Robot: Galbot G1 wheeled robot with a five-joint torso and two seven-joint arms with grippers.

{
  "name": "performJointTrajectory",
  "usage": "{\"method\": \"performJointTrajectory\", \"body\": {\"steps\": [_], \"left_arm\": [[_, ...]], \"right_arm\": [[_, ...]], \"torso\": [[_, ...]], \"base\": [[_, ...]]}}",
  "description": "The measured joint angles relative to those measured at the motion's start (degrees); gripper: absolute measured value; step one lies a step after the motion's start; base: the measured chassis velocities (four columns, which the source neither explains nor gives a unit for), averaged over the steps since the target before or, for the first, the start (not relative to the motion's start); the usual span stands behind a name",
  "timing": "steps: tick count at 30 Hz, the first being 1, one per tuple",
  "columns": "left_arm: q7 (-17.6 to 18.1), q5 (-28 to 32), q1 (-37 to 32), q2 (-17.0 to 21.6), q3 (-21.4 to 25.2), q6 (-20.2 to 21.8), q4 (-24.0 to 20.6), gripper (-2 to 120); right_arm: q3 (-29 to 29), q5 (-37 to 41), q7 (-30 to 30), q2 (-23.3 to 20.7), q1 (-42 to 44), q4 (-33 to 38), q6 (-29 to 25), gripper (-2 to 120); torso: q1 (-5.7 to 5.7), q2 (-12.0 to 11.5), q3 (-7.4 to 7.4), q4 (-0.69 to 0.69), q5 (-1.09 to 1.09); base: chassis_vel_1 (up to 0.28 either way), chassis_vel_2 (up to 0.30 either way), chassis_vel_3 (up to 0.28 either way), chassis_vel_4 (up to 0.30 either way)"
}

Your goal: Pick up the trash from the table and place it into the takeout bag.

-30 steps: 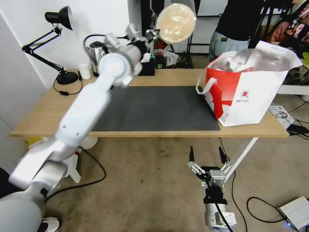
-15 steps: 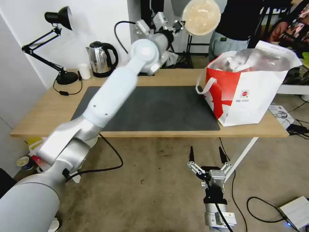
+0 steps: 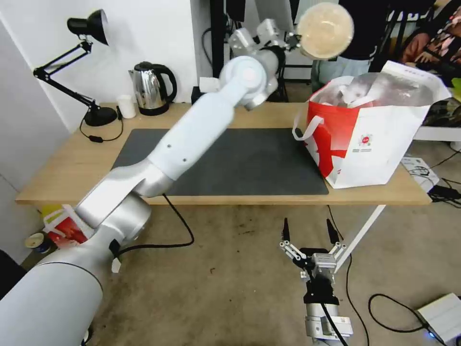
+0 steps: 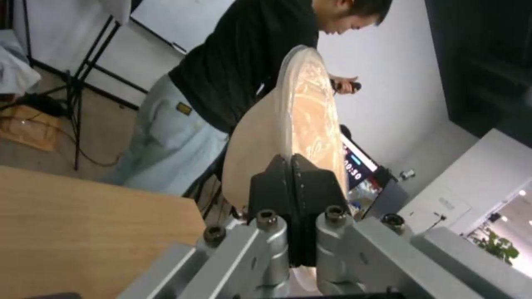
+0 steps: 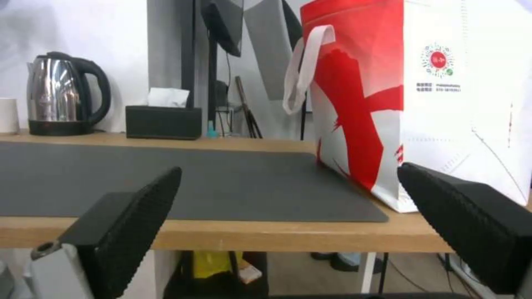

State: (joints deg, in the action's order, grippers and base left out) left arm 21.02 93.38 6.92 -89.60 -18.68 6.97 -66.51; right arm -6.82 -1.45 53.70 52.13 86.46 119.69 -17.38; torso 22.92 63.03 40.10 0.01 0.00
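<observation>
My left gripper [image 3: 294,39] is raised high over the table's [image 3: 67,168] far edge and is shut on the rim of the tan film-covered bowl [image 3: 326,30]. The bowl is tipped on edge, its film facing me, just above and left of the takeout bag's [image 3: 374,139] open top. In the left wrist view the black fingers [image 4: 277,187] pinch the bowl's [image 4: 302,116] rim. The white and red bag stands on the table's right end, and white items show inside it. My right gripper [image 3: 307,233] hangs open below the table's front edge, facing the bag [image 5: 443,104].
A kettle [image 3: 151,89], small white cup [image 3: 127,106], desk lamp [image 3: 89,29] and black tissue box [image 5: 163,121] line the table's back. A dark mat [image 3: 249,163] covers the middle. A person stands behind the bag. Cables and a small bag [image 3: 65,228] lie on the floor.
The left arm has swung to the right with the bowl, from over the table's back middle to beside the bag's open top. The right arm has not moved.
</observation>
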Motion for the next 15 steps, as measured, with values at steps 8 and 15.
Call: {"method": "performJointTrajectory", "body": {"steps": [8, 15], "left_arm": [[-1.4, -1.4, 0.1, -1.8, -2.5, -0.9, 2.4, 0], [-3.1, -1.9, 0.6, -1.8, -6.4, -1.8, 3.8, 0]], "right_arm": [[0.0, 0.0, 0.0, 0.0, 0.0, 0.0, 0.0, 100], [0.0, 0.0, 0.0, 0.0, 0.0, 0.0, 0.0, 100]], "torso": [[0.00, 0.0, 0.00, -0.01, 0.00], [0.00, 0.0, 0.00, -0.01, 0.00]], "base": [[0.000, 0.000, 0.000, 0.000], [0.000, 0.000, 0.000, 0.000]]}}
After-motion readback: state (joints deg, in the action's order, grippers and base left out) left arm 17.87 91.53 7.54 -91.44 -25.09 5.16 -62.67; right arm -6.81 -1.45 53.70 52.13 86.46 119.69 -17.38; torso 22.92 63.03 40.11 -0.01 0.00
